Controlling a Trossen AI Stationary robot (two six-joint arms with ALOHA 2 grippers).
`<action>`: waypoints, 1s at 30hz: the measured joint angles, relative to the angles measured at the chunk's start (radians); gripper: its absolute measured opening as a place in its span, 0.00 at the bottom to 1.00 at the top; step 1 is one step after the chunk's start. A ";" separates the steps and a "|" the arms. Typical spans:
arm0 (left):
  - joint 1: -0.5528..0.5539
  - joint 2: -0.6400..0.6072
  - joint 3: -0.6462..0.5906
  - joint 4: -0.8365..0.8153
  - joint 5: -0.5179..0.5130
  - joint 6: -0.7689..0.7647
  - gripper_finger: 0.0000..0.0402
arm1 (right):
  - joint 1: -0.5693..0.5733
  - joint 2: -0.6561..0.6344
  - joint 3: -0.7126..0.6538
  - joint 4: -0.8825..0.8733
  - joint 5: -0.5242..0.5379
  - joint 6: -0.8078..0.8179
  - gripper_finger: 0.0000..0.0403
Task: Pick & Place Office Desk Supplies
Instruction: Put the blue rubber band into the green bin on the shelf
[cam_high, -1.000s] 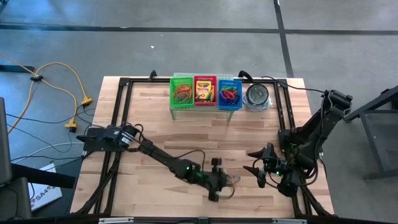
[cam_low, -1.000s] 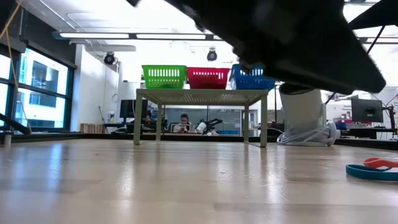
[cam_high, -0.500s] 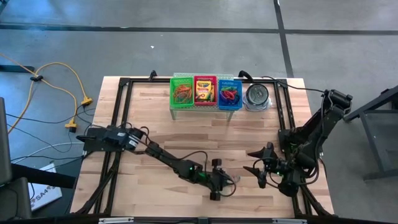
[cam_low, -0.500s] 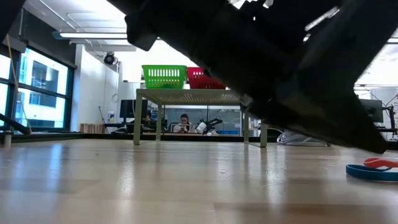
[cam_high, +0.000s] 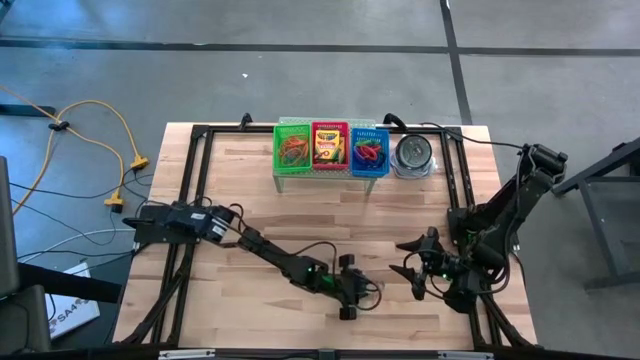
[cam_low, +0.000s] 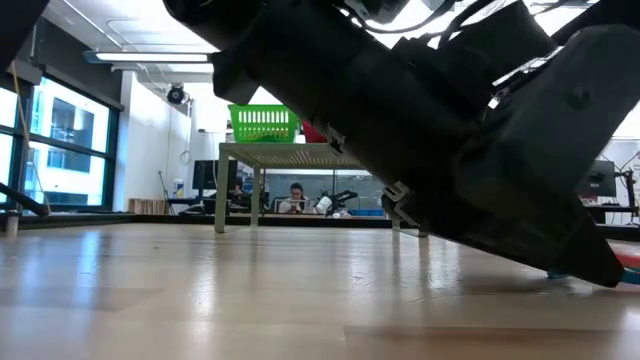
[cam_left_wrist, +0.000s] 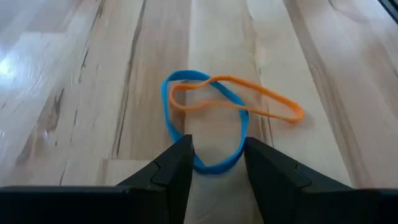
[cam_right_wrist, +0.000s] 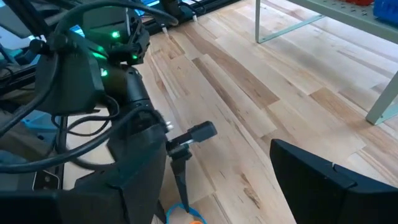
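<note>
A blue rubber band (cam_left_wrist: 205, 118) and an orange rubber band (cam_left_wrist: 249, 99) lie crossed on the wooden table near its front edge (cam_high: 372, 290). My left gripper (cam_left_wrist: 217, 155) is low over them and open. Its two fingers stand on either side of the blue loop's near end; whether they touch it, I cannot tell. From the right wrist view one left fingertip (cam_right_wrist: 181, 190) points down just above the blue band (cam_right_wrist: 177, 213). My right gripper (cam_high: 415, 270) waits open to the right of the bands, above the table.
At the far side a small stand (cam_low: 320, 155) carries a green basket (cam_high: 294, 148) with bands, a red basket (cam_high: 329, 146) with a crayon box and a blue basket (cam_high: 369, 150) with bands. A round metal tin (cam_high: 412, 153) sits beside them. My left arm (cam_low: 450, 150) blocks the upper right part of the low view.
My left gripper has come down toward the two bands on the table and has rolled a little about its own axis. Its arm now covers the red and blue baskets in the low view. The bands have not moved.
</note>
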 joint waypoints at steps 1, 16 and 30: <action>0.004 0.000 0.000 -0.008 0.005 -0.019 0.35 | 0.000 0.000 0.000 0.000 0.000 0.000 0.69; -0.011 0.001 -0.002 -0.062 -0.034 0.071 0.01 | 0.000 0.000 0.000 0.000 -0.004 -0.019 0.69; -0.102 -0.150 -0.006 -0.254 -0.196 0.074 0.00 | 0.000 0.000 0.000 0.007 -0.094 -0.027 0.69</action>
